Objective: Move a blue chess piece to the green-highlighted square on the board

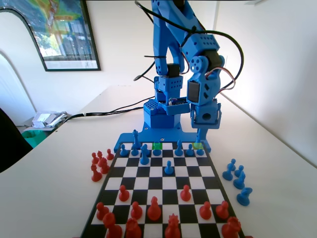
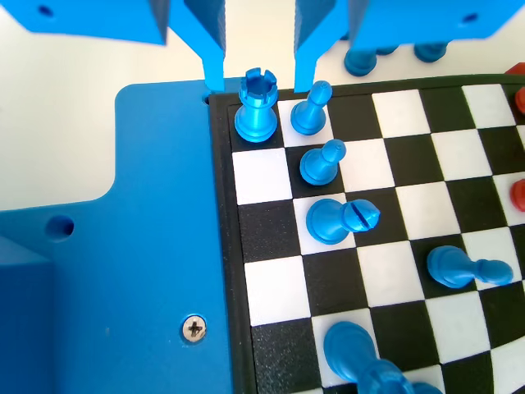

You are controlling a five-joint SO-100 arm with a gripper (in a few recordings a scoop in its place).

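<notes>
A: Two jaws of the end effector (image 2: 261, 75) are apart, nothing clamped. In the wrist view a blue rook (image 2: 257, 107) on the corner square sits in the gap between them, clear on both sides.

B: Where's your pawn?

A: The blue chess piece (image 2: 312, 107) is on the next square, just beside the right-hand jaw in the wrist view. It's upright, and I can't tell if it touches the jaw. A second blue pawn (image 2: 322, 162) is just past it.

B: And in the fixed view?

A: Your end effector (image 1: 201, 139) is low over the far right corner of the board (image 1: 163, 184), at the paler yellow-green square (image 1: 198, 145). The green-highlighted square (image 1: 157, 145) is in the same far row, several squares to the left. Blue pieces stand close around it, and I can't tell if one is on it. One lone blue pawn (image 1: 169, 168) is further up the board. Spare blue pieces (image 1: 237, 179) are on the surface (image 1: 277, 148) to the right.
</notes>
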